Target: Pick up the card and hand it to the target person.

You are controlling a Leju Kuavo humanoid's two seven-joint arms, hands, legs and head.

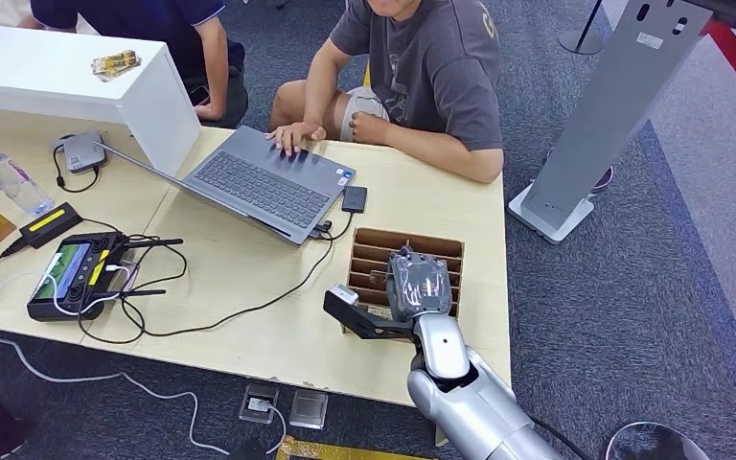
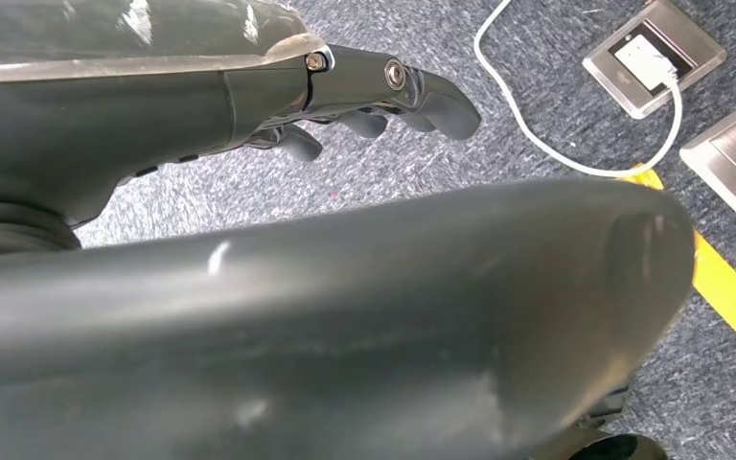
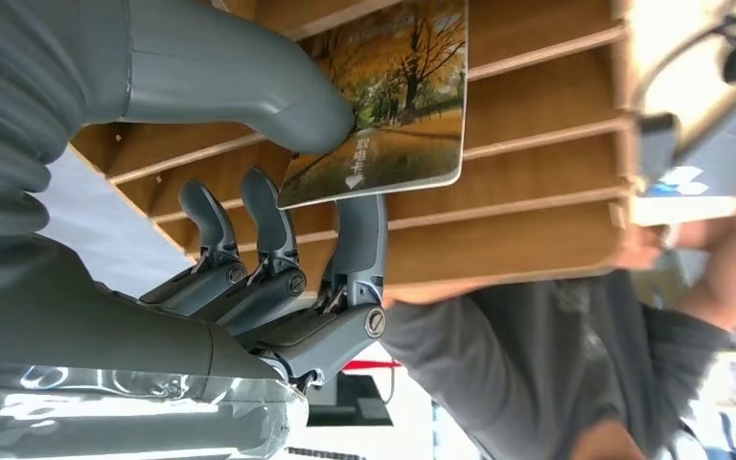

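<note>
Clearly autumn-tree card [image 3: 383, 96], pinched by right robot hand [image 3: 278, 249]

Right arm [image 1: 465, 383] — silver, rounded segments, glossy finish, with a black bracket at the wrist. Right hand [image 3: 278, 287]: grey ribbed cover, thick grey thumb, darker fingers [image 3: 359, 249] with round screws at the knuckles. Left hand [image 2: 364, 96] — dark grey, two screws visible.

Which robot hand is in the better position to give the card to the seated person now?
Right. The right robot hand already pinches the card over the wooden slotted box, near the seated person. The left robot hand hangs above the floor.
</note>
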